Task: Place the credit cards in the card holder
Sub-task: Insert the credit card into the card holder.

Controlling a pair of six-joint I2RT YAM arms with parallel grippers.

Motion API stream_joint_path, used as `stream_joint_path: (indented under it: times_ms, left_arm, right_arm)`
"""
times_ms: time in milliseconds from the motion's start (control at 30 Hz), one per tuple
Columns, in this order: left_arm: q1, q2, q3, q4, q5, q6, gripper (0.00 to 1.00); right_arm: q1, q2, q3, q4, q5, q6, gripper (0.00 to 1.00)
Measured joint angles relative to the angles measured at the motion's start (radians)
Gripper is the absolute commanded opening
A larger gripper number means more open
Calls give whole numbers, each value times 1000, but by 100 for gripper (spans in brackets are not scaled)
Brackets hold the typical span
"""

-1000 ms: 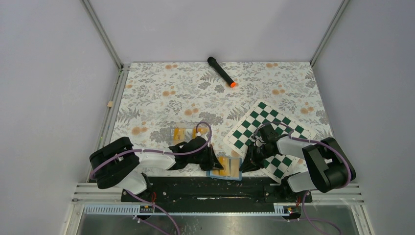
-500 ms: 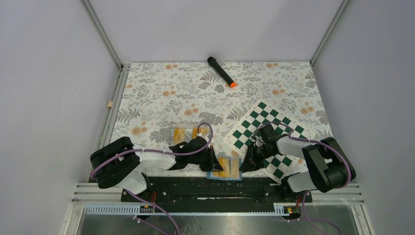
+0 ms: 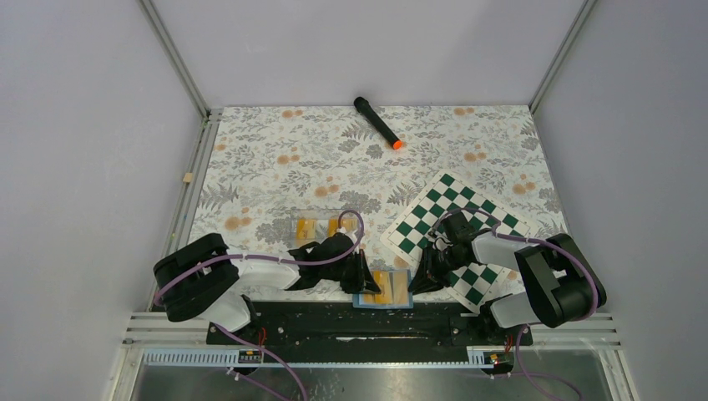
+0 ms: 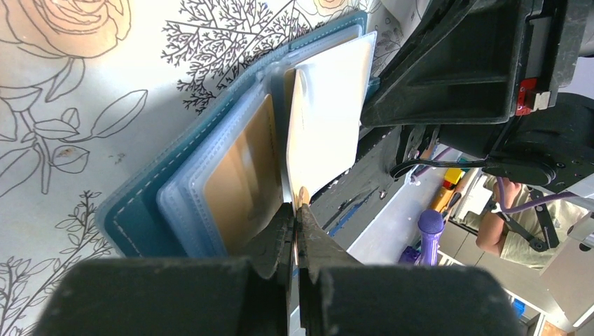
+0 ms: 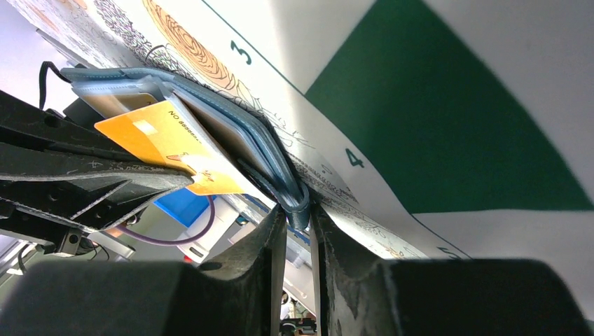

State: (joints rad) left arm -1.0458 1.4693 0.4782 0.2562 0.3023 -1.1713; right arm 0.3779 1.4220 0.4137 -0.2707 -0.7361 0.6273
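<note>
The blue card holder (image 3: 361, 298) lies open at the table's near edge, between the two grippers. My left gripper (image 3: 367, 282) is shut on an orange-yellow credit card (image 4: 326, 119), held on edge with its far end inside the holder's clear sleeves (image 4: 182, 203). The same card shows orange in the right wrist view (image 5: 168, 140). Another card (image 4: 242, 175) sits in a sleeve. My right gripper (image 3: 415, 281) is shut on the holder's right edge (image 5: 291, 199). Two more cards (image 3: 307, 227) lie in a clear tray.
The clear plastic tray (image 3: 321, 213) stands just behind the left gripper. A green and white chessboard (image 3: 459, 219) lies at the right, under the right arm. A black microphone with an orange tip (image 3: 376, 122) lies at the far edge. The table's near edge is right beside the holder.
My left gripper has crept very slightly towards the holder with the card. The right gripper and the holder have stayed put.
</note>
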Motion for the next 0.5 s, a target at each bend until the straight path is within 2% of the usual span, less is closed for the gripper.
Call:
stream_joint_path:
  times_ms: [200,500]
  left_arm:
    - [0,0,7,-32,5,18,0]
    - [-2,0,98,-192,5,97,0]
  right_arm:
    - [0,2,0,4,-3,-2,25]
    - [1,5,0,10,-7,-5,25]
